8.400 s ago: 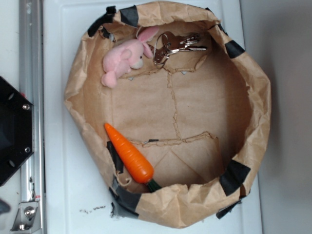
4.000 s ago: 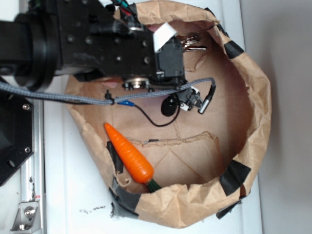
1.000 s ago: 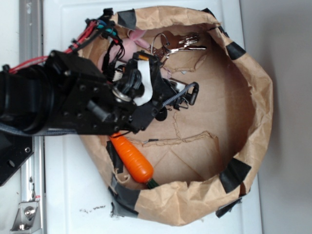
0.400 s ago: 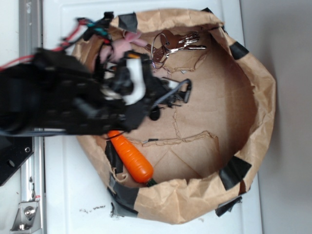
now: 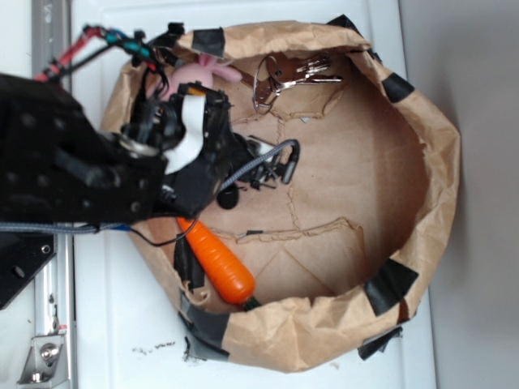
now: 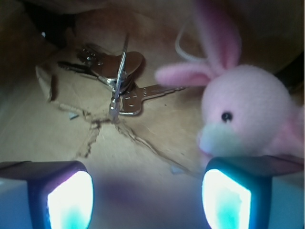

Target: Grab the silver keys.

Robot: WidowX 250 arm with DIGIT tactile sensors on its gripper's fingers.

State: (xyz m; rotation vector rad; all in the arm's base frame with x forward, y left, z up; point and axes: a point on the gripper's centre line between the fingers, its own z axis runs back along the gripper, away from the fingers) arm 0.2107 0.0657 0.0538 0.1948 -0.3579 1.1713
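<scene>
Crumpled brown paper bag [image 5: 422,162] holds shiny silver keys [image 6: 116,83], fuzzy bunny [image 6: 248,112].

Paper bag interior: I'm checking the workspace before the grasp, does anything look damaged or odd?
The paper bag is torn along its floor creases and patched with black tape. The silver keys have their ring standing on edge.

Wrist view: bare cardboard floor [image 6: 143,157] lies open between the spread gripper [image 6: 147,195] fingers up to the silver keys [image 6: 119,78]. The pink bunny [image 6: 252,112] crowds the right-hand finger (its ears reach toward the keys). Exterior view: the bag's upturned wall [image 5: 276,34] closes in just behind the keys.
</scene>
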